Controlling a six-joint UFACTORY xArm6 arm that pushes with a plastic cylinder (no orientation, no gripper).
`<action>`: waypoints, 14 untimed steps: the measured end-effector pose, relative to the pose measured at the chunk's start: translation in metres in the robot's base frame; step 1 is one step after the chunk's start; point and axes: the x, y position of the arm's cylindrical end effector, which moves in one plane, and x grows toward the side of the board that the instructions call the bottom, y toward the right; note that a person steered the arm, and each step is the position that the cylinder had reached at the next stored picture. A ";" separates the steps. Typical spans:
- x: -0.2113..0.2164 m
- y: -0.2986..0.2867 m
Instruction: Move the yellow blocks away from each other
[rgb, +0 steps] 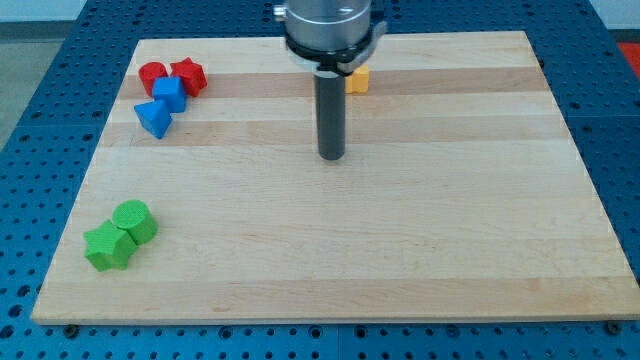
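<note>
Tool: my tip (331, 157), a bare rod with nothing to open and nothing held, stands on the worktop (420, 240).
Yellow block (358, 80): just beyond the rod toward the view's top, partly hidden; only one visible.
Red blocks (172, 75), blue blocks (160, 105): far left, upper.
Green blocks (120, 236): far left, lower.

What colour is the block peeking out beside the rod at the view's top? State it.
Yellow-orange: the yellow block, partly hidden behind the arm, in the camera view.
</note>
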 end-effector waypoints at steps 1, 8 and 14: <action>-0.008 0.011; -0.192 0.034; -0.016 0.011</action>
